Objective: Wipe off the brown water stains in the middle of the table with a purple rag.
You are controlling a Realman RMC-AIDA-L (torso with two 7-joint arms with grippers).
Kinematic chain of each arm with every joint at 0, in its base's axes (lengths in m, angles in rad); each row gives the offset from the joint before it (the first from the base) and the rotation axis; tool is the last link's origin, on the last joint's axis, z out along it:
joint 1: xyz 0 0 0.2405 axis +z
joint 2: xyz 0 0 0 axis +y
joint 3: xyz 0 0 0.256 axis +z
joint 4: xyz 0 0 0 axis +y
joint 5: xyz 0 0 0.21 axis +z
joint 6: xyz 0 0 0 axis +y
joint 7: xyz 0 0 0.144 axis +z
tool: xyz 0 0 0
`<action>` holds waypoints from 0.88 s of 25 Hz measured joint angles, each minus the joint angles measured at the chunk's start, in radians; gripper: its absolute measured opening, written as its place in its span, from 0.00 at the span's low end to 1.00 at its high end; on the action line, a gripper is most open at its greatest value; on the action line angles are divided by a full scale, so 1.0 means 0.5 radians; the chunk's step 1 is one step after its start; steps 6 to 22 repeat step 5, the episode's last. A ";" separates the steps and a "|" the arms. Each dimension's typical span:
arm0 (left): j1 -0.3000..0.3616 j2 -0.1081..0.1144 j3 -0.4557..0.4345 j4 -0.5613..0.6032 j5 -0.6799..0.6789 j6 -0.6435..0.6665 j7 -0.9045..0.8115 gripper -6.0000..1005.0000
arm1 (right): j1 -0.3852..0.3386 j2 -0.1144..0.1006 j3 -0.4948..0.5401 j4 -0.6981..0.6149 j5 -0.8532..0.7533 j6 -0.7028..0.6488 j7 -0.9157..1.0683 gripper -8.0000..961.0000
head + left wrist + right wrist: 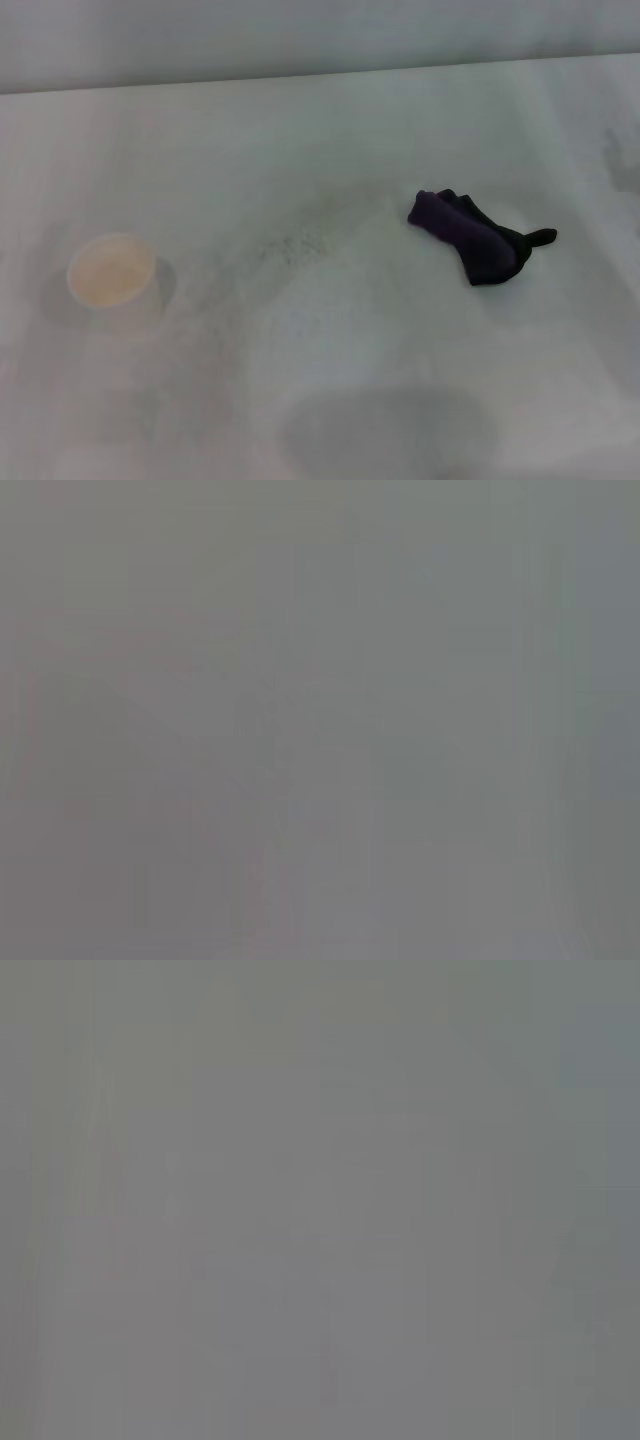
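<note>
The purple rag [472, 236] lies bunched in thick folds on the white table [320, 140], right of the middle, with a small black tail pointing right. No brown water stains show on the tabletop in the head view; only faint grey speckles [290, 246] mark the middle. Neither gripper appears in the head view, and nothing is near the rag. Both wrist views show only a flat grey field with no object or finger to make out.
A white paper cup [112, 275] holding pale tan liquid stands upright at the left. A large faint grey shadow patch [390, 430] lies near the table's front edge. The table's far edge meets a grey wall [300, 35].
</note>
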 joint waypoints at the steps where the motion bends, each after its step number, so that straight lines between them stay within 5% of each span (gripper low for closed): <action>1: -0.002 0.000 0.000 0.000 -0.004 -0.001 0.027 0.89 | 0.001 0.001 0.019 0.016 0.008 0.000 -0.033 0.42; 22: -0.020 -0.001 0.000 0.001 -0.075 -0.001 0.071 0.89 | 0.011 0.004 0.095 0.055 0.013 -0.007 -0.106 0.42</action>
